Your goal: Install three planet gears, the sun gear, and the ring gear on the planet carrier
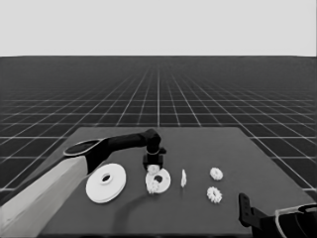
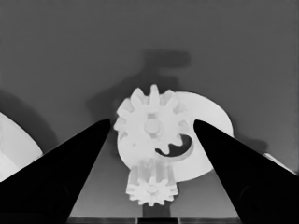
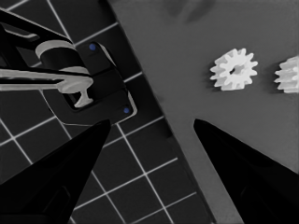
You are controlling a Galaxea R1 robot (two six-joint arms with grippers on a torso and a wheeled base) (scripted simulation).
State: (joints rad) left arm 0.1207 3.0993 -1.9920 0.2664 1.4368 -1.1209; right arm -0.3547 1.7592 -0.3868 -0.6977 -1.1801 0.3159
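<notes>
My left gripper hangs open just above the planet carrier, the smaller round part, at the table's middle. In the left wrist view its fingers flank a planet gear that sits on the smaller round part, with a narrow gap on each side. A second gear rests at that part's near edge. The ring gear, the larger round part, lies to the left. Two more gears lie to the right. My right gripper is parked open at the lower right corner.
A thin white piece stands on edge between the smaller round part and the two loose gears. The right wrist view shows those gears in from the table's edge and dark machinery past the edge.
</notes>
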